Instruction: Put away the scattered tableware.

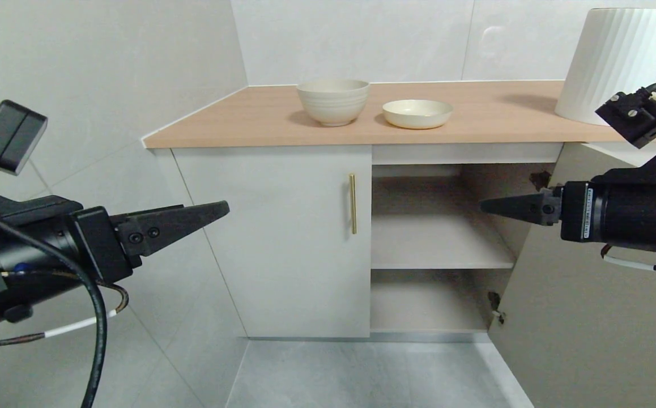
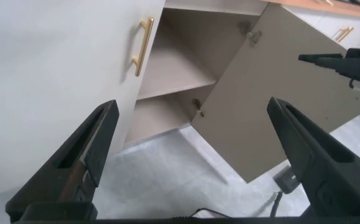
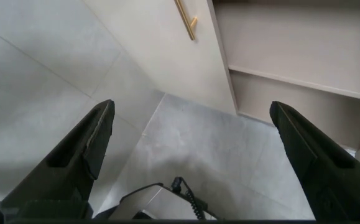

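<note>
Here's the cabinet [image 1: 299, 243] dead ahead, its left door closed. Its right door [image 1: 577, 317] is swung wide, running off the lower edge, with two bare shelves [image 1: 435, 243] showing inside. The wooden countertop [image 1: 492, 119] is cut off on the right, and so is the white ribbed vessel [image 1: 617, 62] standing there, so I can't tell what it is. My left pincer [image 1: 214, 212] hangs before the closed door, fingers spread wide and holding nothing. My right pincer [image 1: 484, 205] hangs at the open compartment, fingers just as wide apart. Up on the counter, the deep bowl [image 1: 333, 101] sits just beside the shallow dish [image 1: 417, 113], not touching. There's a brass handle [image 1: 353, 204] on the closed door. My right arm's label [image 1: 588, 212] has print too small to read.
</note>
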Controlling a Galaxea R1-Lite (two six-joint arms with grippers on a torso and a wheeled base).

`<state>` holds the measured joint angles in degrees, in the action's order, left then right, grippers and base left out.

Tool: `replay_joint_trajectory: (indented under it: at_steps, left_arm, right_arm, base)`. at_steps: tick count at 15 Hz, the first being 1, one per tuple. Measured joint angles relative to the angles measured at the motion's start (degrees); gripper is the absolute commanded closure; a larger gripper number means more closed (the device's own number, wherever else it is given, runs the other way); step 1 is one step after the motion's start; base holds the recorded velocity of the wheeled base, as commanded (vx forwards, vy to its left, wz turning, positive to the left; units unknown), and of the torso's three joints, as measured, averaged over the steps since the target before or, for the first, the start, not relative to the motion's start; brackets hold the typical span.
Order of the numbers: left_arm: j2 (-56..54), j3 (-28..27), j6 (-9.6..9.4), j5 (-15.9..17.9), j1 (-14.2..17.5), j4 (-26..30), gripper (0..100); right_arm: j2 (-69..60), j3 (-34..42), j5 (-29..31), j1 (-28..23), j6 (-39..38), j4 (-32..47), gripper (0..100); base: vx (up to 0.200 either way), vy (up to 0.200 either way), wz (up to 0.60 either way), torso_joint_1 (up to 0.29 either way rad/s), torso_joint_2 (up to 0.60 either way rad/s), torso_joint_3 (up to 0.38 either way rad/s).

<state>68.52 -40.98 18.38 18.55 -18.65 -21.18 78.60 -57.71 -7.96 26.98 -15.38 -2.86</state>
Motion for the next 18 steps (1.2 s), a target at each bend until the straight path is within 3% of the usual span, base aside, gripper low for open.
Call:
replay_joint_trajectory:
  at_steps: [15,18]
  left_arm:
    - [0.4,0.1,-0.13,0.2,0.0,0.4,0]
    - [0.1,0.2,-0.11,0.2,-0.1,0.3,0]
  right_arm:
    - [-4.6,0.0,-0.8,0.9,-0.3,3.0,0]
    - [-6.4,1.0,-1.7,1.4,-0.3,3.0,0]
  base:
    - [0.200,0.000,0.00,0.003,0.00,0.003]
    - [0.000,0.000,0.00,0.000,0.00,0.000]
